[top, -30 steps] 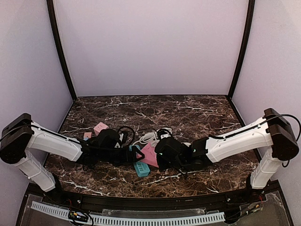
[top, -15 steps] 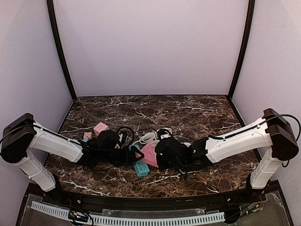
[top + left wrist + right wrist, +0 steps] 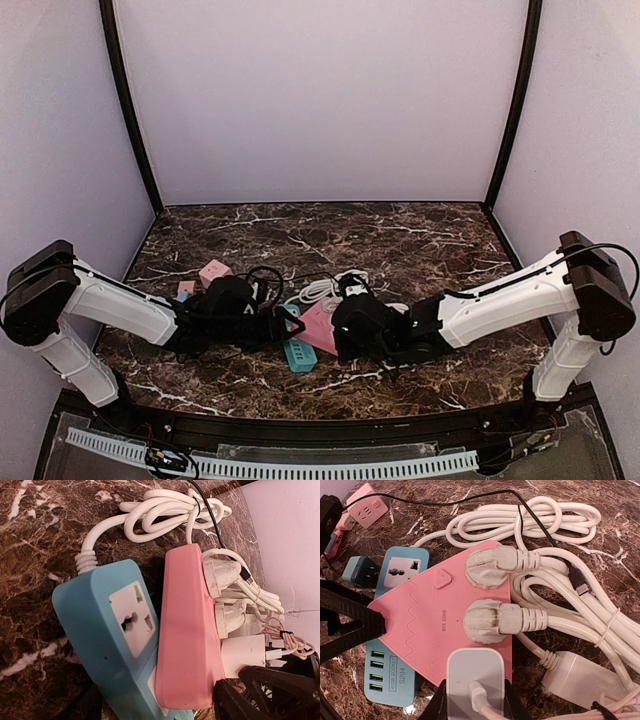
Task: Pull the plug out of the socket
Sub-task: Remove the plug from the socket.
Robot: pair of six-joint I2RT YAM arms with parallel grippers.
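pink socket (image 3: pixel 435 630) laid on bench (image 3: pixel 420 250), overlapping blue strip (image 3: pixel 390 685) | white plug (image 3: pixel 472 672) seated at its near edge, clamped by right jaws | left jaws set astride both strips, grip cannot be told

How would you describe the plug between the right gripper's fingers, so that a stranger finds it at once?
Find the pink triangular socket block mid-table, lying partly over a blue power strip. Three white plugs sit in it. The one meant is the square charger with a thin cable, held by the right gripper; its neighbours are two round plugs with thick cords.
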